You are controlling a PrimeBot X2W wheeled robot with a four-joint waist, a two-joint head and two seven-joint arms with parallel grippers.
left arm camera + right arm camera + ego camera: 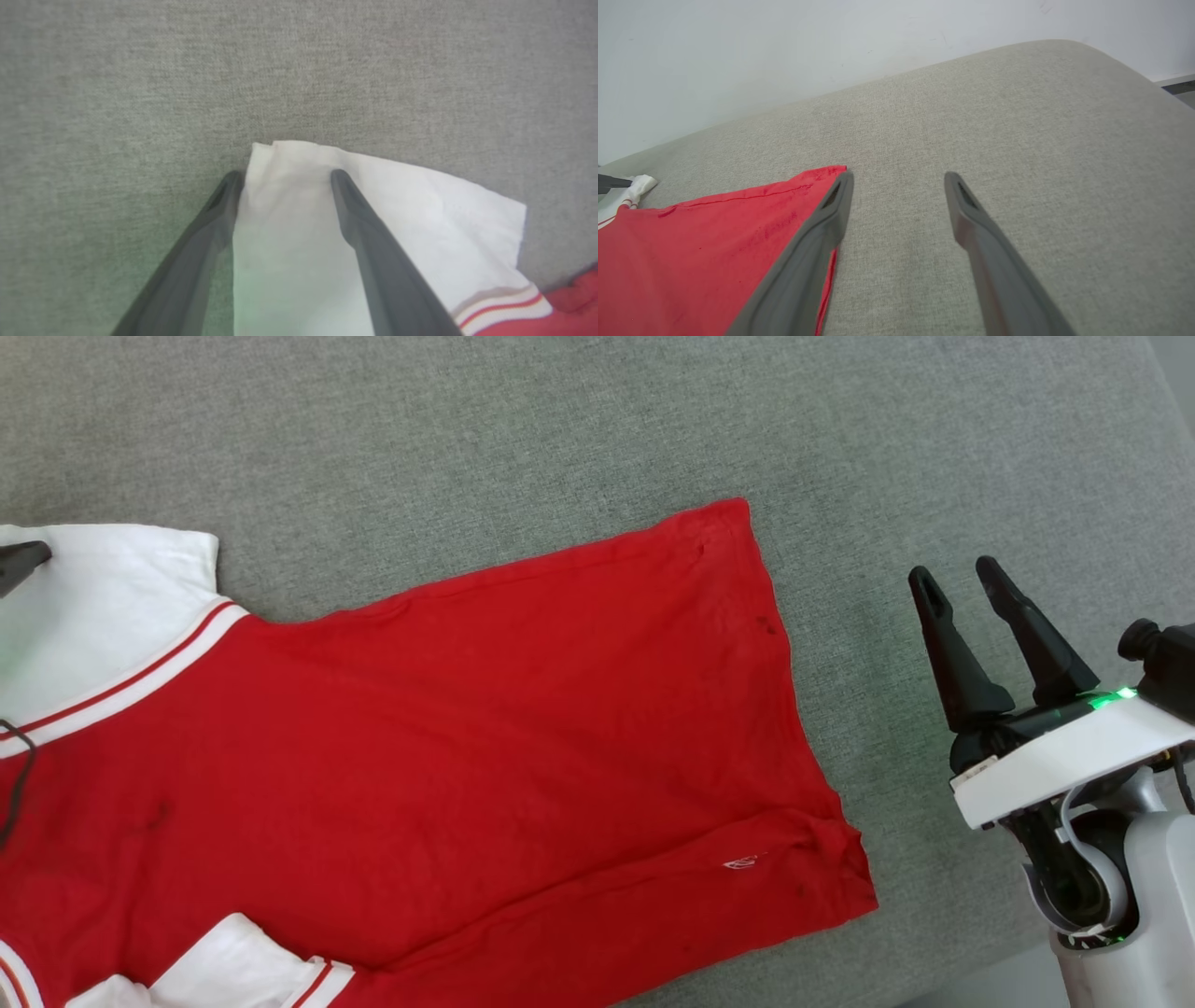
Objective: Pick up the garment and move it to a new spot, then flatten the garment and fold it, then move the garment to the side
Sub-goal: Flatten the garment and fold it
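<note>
Though creased, thin red garment (467, 728) flat on nubby grey cushion (560, 429).

The garment (485, 709) is thin, soft jersey cloth, matt red and lightly creased. Its sleeve (397, 210) is the same knit in plain white. Beneath it the surface (560, 420) is grey woven upholstery, matt and faintly coarse. My right fingers (943, 644) and left fingers (373, 242) look like dark, smooth, dull plastic. My right wrist casing (1064, 756) is white, slightly glossy plastic. Beyond the surface, the wall (784, 56) is smooth and matt.
</note>
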